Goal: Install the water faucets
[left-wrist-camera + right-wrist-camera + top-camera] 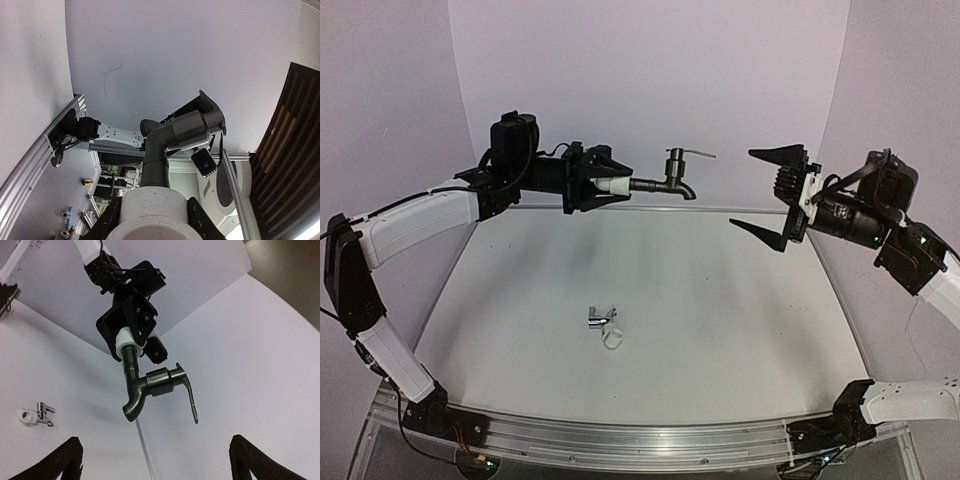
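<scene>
The left claw (pixel 612 186) pinches a white fitting (pixel 618 186) bearing the black faucet (pixel 672 182) aloft, the right claw (pixel 743 188) gapes wide, and the chrome faucet (pixel 600 318) lies on the counter (pixel 740 310).

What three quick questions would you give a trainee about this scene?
1. True or false: the right gripper is holding the black tap.
2. Which lies on the table? A) chrome tap B) black tap C) a hammer.
3. Fill in: the left gripper clamps the ____, with the black tap sticking out of it.
Key: 1 false, its jaws stand open and empty; 2 A; 3 white fitting.
</scene>
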Controlling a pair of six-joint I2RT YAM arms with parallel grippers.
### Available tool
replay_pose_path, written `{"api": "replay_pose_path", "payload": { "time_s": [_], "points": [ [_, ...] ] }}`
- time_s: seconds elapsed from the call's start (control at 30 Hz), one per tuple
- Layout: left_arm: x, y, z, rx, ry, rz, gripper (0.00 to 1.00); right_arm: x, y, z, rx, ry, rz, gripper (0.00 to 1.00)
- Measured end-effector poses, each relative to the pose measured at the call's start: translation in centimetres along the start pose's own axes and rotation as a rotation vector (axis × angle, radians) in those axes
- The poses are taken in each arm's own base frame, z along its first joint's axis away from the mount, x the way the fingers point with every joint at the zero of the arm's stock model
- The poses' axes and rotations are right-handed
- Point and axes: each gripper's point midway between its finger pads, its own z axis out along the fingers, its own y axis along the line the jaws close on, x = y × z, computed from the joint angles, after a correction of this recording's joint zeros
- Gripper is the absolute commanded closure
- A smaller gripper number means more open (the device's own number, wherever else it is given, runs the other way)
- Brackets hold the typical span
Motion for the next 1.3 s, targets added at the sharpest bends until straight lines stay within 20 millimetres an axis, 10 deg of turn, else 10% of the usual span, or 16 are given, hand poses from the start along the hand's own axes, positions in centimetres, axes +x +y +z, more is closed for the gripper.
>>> {"api": "replay_pose_path", "payload": {
  "time_s": [0.5, 1.3],
  "points": [
    [2.1, -0.5, 0.1, 0.031, 0.149, -0.160, 1.00, 1.1, 3.1, 2.0, -0.056, -0.099, -0.617, 0.02],
    [2.3, 1.6, 1.9, 0.018, 0.204, -0.263, 1.00, 1.0, 4.7, 7.7, -0.007, -0.225, -0.868, 0.31]
  ]
}}
